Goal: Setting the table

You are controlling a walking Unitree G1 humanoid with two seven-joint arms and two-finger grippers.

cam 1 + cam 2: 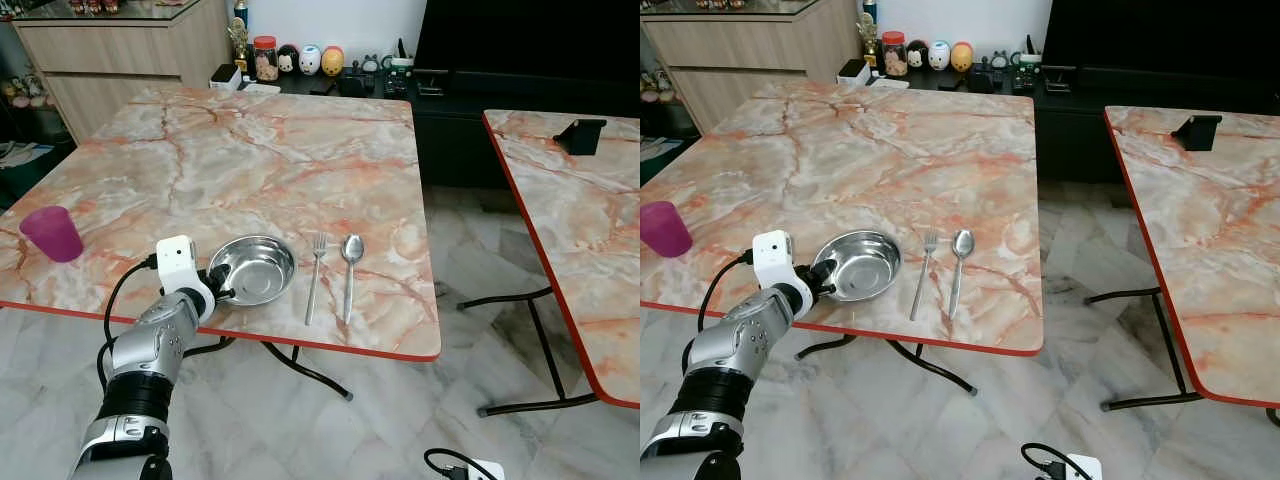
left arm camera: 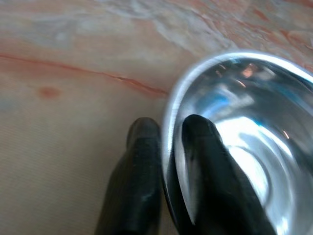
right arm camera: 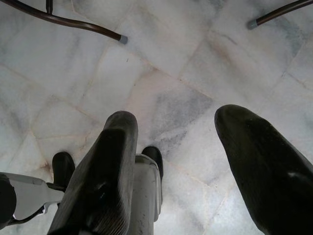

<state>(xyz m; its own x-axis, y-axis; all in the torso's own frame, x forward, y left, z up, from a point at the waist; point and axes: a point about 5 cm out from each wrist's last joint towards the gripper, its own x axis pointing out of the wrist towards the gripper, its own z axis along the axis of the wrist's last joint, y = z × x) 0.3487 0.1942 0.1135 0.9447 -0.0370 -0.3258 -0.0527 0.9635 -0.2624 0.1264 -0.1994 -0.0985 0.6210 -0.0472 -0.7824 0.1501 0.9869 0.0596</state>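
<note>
We see the left gripper at the rim of a steel bowl on the marble table; fork, spoon just beside; purple cup apart.

Home dining/living room.
Two marble-pattern folding tables on a pale marble tile floor; wooden sideboard, low dark TV unit with big black screen, cartoon figurines, snack jar, trophy.
</note>
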